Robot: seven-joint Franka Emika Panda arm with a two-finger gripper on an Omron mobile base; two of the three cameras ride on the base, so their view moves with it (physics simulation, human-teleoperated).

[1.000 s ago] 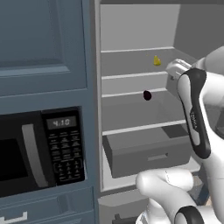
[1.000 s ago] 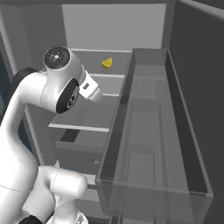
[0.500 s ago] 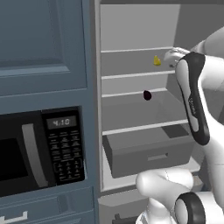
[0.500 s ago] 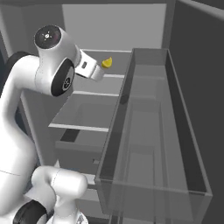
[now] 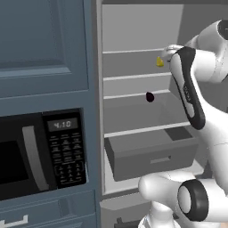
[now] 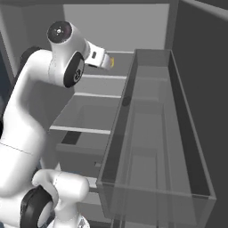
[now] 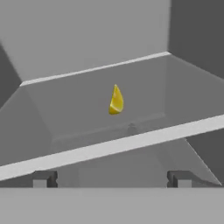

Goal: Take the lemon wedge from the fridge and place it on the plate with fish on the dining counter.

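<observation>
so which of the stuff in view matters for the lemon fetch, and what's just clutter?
Job:
lemon wedge on an upper shelf
fridge, open
gripper, open, short of the wedge

Clutter:
small dark red fruit, one shelf lower
microwave
fridge drawer, pushed in

The open fridge (image 5: 133, 26) has grey shelves. On the upper shelf (image 7: 87, 109) the lemon wedge (image 7: 116, 100) stands on its cut end, tip up, near the middle and set back from the pale front edge. On the shelf below (image 5: 133, 94) sits a small dark round fruit (image 5: 150, 96), towards the right. Under these shelves a grey drawer (image 5: 147, 156) is pushed in.
</observation>
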